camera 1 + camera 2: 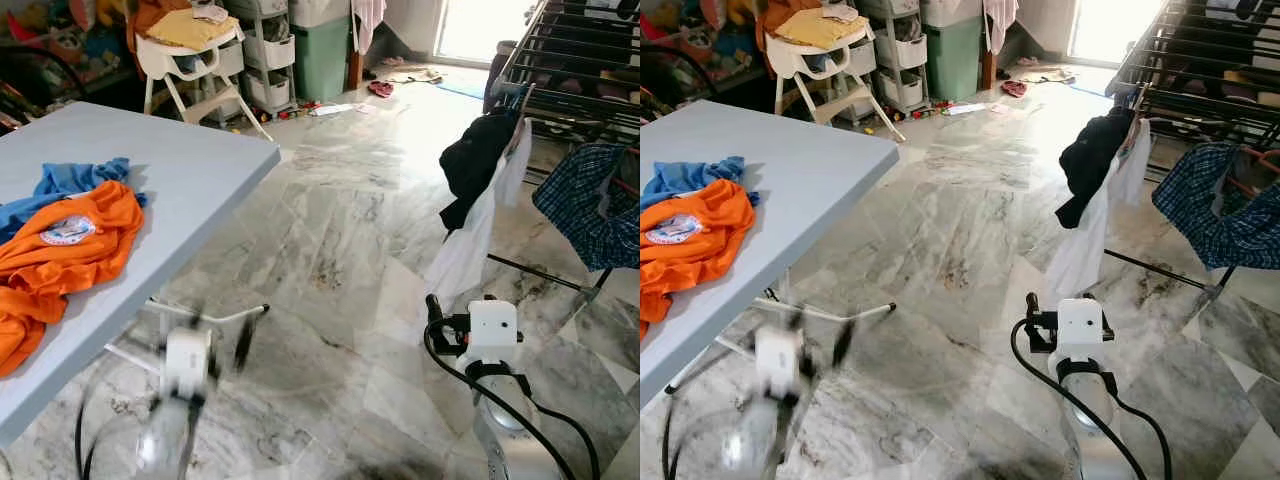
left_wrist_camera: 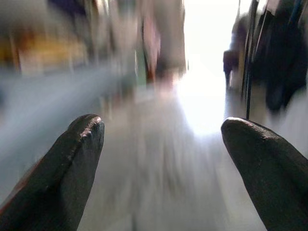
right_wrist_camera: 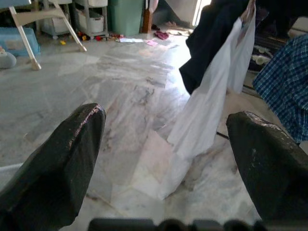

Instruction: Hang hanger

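Both grippers — left, right — were wide open and held nothing; clothes hung on the drying rack, so the stage was unclear.

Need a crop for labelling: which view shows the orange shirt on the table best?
Left eye view: the orange shirt lies nearly whole on the grey table, printed badge visible. The right eye view cuts it at the picture's edge. The left wrist view is too blurred to tell; the right wrist view faces the hanging clothes.
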### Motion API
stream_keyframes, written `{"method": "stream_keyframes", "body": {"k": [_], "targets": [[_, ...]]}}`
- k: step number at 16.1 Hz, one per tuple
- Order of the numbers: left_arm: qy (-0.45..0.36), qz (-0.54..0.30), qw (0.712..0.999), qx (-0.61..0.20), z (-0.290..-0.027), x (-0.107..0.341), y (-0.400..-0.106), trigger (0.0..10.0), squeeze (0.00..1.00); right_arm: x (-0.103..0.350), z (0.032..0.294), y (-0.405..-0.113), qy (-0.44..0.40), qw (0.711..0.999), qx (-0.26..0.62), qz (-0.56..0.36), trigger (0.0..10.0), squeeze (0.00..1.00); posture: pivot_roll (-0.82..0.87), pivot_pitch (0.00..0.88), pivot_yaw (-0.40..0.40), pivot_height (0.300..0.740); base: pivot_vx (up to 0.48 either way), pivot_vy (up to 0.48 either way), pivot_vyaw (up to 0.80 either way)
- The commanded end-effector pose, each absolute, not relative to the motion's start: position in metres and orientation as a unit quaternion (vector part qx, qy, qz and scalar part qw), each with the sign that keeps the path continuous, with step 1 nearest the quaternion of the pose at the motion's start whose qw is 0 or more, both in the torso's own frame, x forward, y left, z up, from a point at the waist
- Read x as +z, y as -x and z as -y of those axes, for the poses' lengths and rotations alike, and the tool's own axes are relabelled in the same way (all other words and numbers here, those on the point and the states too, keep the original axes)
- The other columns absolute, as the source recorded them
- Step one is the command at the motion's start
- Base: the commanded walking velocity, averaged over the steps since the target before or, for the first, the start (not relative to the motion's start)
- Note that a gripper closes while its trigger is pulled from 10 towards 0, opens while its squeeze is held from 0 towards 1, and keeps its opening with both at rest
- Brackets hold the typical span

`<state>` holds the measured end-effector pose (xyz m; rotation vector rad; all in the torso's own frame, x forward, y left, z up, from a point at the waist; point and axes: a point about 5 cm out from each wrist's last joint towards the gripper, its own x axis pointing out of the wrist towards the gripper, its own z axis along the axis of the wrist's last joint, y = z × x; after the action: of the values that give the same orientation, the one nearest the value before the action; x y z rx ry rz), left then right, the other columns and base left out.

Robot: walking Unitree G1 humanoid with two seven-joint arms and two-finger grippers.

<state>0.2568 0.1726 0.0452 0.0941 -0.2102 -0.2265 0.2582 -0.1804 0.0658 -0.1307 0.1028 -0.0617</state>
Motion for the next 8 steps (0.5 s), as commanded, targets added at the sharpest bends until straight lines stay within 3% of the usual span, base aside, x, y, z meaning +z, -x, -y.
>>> {"method": "stream_keyframes", "body": {"k": [1, 4, 5, 6, 8], "targets": [[-0.052, 0.125, 0.984, -0.117, -0.170, 0.061, -0.267, 10.0, 0.00, 0.075, 0.178, -0.265, 0.067, 0.997, -0.029, -0.033, 10.0, 0.00, -0.10, 0.000, 0.063, 0.740, 0.000, 0.000, 0.00], [-0.077, 0.102, 0.987, -0.101, -0.182, 0.069, -0.291, 10.0, 0.00, 0.078, 0.177, -0.272, 0.066, 0.997, -0.030, -0.027, 10.0, 0.00, -0.10, 0.000, 0.064, 0.740, 0.000, 0.000, 0.00], [-0.071, 0.108, 0.986, -0.110, -0.172, 0.073, -0.292, 10.0, 0.00, 0.078, 0.177, -0.272, 0.066, 0.997, -0.030, -0.027, 10.0, 0.00, -0.10, 0.000, 0.064, 0.740, 0.000, 0.000, 0.00], [-0.075, 0.131, 0.981, -0.120, -0.146, 0.090, -0.287, 10.0, 0.00, 0.078, 0.177, -0.273, 0.067, 0.997, -0.030, -0.026, 10.0, 0.00, -0.10, 0.000, 0.068, 0.740, 0.000, 0.000, 0.00], [-0.079, 0.122, 0.984, -0.102, -0.142, 0.092, -0.279, 10.0, 0.00, 0.078, 0.176, -0.272, 0.066, 0.997, -0.032, -0.026, 10.0, 0.00, -0.11, 0.000, 0.067, 0.740, 0.000, 0.000, 0.00]]}}
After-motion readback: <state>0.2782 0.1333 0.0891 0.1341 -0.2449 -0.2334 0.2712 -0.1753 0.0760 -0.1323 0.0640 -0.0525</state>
